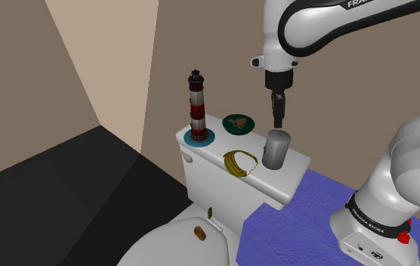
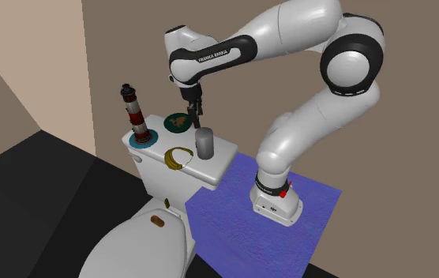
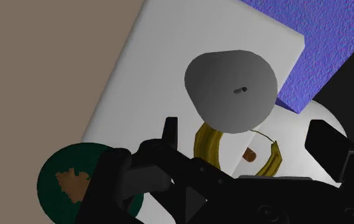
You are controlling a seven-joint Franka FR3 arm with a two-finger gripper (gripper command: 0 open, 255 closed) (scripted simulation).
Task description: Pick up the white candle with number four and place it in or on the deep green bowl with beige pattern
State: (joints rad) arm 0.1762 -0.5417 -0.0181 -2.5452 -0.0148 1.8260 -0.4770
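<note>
The candle (image 1: 276,149) (image 2: 204,143) is a plain grey upright cylinder with a small wick (image 3: 240,90), standing on the white toilet tank lid (image 1: 291,177); no number shows on it. The dark green bowl (image 1: 238,123) (image 2: 178,122) (image 3: 67,184) with a beige-brown pattern sits near the wall, beyond the candle. My black gripper (image 1: 279,117) (image 2: 197,120) (image 3: 246,130) hangs just above the candle's top, slightly toward the wall, between candle and bowl. In the wrist view its fingers stand apart with nothing clasped.
A red-and-white striped lighthouse figure (image 1: 197,106) stands on a teal base at the tank's far end. A banana (image 1: 240,162) (image 3: 211,146) lies beside the candle. The toilet seat lid (image 1: 163,245) below carries a small brown object (image 1: 200,232). A blue-purple surface lies under my base, beside the toilet.
</note>
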